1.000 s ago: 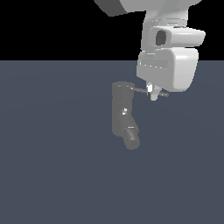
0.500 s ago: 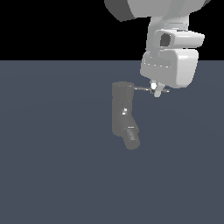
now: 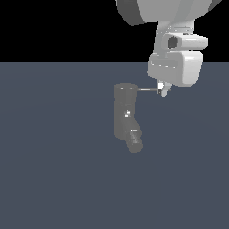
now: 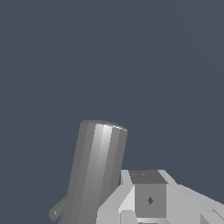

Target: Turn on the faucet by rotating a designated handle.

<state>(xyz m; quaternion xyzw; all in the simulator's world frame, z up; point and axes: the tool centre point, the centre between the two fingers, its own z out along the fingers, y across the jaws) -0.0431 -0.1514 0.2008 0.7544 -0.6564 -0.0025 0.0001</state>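
The faucet (image 3: 125, 112) is a dull grey upright cylinder with a darker ribbed spout stub (image 3: 134, 141) angled off its lower end. The handle (image 3: 147, 89) is a thin light rod that sticks level from the faucet's top toward the exterior view's right. My gripper (image 3: 163, 90) hangs below the white hand, its fingertips together at the rod's bright tip and touching it. I cannot tell whether the rod is between the fingers. In the wrist view the faucet (image 4: 97, 168) stands close beside my fingers (image 4: 148, 199), and a short rod end, likely the handle, shows at its lower left.
A flat dark blue-grey floor (image 3: 53, 179) runs all around the faucet. The white arm (image 3: 176, 49) comes down from above at the exterior view's right.
The hand has moved slightly up and toward the exterior view's right. The handle's outer end, which sloped down before, has swung up with it and now lies level.
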